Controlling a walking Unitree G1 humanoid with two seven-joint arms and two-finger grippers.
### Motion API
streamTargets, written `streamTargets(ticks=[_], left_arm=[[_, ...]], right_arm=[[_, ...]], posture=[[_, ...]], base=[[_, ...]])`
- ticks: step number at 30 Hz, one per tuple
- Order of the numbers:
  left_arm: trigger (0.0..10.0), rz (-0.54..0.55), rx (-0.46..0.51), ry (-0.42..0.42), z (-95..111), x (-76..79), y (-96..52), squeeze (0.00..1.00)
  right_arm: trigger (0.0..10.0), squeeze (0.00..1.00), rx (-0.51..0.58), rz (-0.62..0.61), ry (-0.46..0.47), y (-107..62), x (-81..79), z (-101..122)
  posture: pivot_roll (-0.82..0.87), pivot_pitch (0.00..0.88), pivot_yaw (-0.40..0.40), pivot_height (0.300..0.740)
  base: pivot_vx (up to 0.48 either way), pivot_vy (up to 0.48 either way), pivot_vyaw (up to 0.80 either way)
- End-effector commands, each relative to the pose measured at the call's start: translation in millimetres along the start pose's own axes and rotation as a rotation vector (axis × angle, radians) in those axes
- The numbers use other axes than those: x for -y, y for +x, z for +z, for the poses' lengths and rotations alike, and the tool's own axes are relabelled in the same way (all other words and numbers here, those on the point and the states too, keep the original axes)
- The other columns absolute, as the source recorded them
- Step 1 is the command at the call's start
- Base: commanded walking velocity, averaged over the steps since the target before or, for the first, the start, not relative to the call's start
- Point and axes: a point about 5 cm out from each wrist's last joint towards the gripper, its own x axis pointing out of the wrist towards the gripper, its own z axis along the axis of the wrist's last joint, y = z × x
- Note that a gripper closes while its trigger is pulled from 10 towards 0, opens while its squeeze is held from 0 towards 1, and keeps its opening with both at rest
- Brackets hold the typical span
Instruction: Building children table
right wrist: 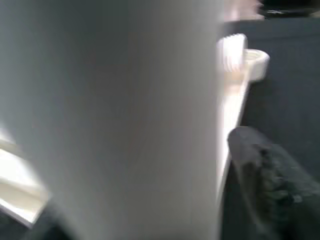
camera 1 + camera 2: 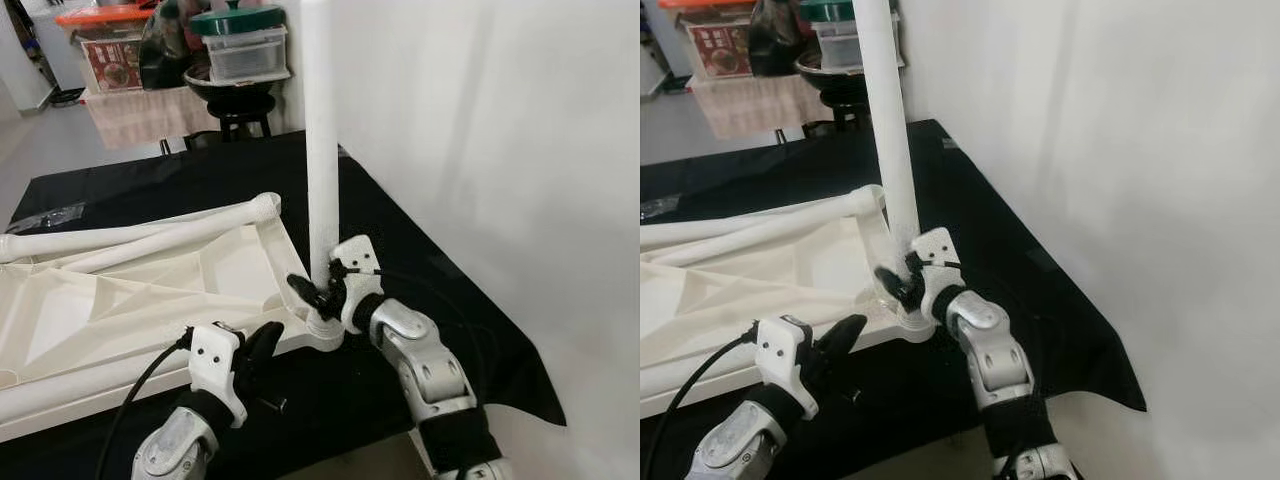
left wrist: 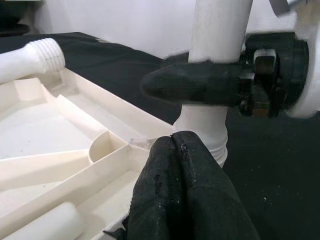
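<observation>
Tabletop [image 2: 150,290], white plastic, lay upside down on black cloth [image 2: 420,240]; one leg [image 2: 321,130] stood upright in its near corner socket. Eye views: right gripper [image 2: 318,292] open around that leg's base. Left wrist view: left gripper [image 3: 182,175], fingers pressed together, empty, rested at the tabletop's edge just beside the socket. Right wrist view: leg blurred, close

A: What do the arms look like?
B: Silver, jointed metal segments. Each ends in a white plastic wrist housing with small dark screw holes.
A: And the left gripper [image 2: 262,345]?
B: Two long black fingers with a rough, textured skin. A black cable loops from its wrist housing.
A: The right gripper [image 2: 312,292]?
B: Same black fingers, with a black collar at the wrist.
</observation>
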Motion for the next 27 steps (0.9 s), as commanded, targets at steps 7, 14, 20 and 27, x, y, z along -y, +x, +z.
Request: streamTargets(ticks=[7,14,20,27], left_arm=[[10.0,0.004,-0.018,-0.008,-3,-0.9,0.2,0.00],[10.0,0.001,-0.021,-0.011,-3,-0.3,0.2,0.00],[10.0,0.000,-0.025,-0.013,-3,0.2,-0.9,0.00],[10.0,-0.002,-0.025,-0.015,-3,0.5,-1.2,0.00]], right_arm=[[10.0,0.00,0.072,0.203,-0.063,3.9,8.6,24],[10.0,0.00,0.003,0.397,-0.130,7.7,20.3,23],[0.0,0.00,-0.019,0.473,-0.068,4.7,35.1,23],[0.0,0.00,-0.032,0.457,-0.046,-5.6,47.5,14]], posture=[[-0.01,0.042,-0.002,0.740],[0.00,0.041,-0.003,0.740],[0.02,0.042,-0.005,0.740],[0.01,0.045,-0.002,0.740]], base=[[0.000,0.000,0.00],[0.000,0.000,0.00],[0.000,0.000,0.00],[0.000,0.000,0.00]])
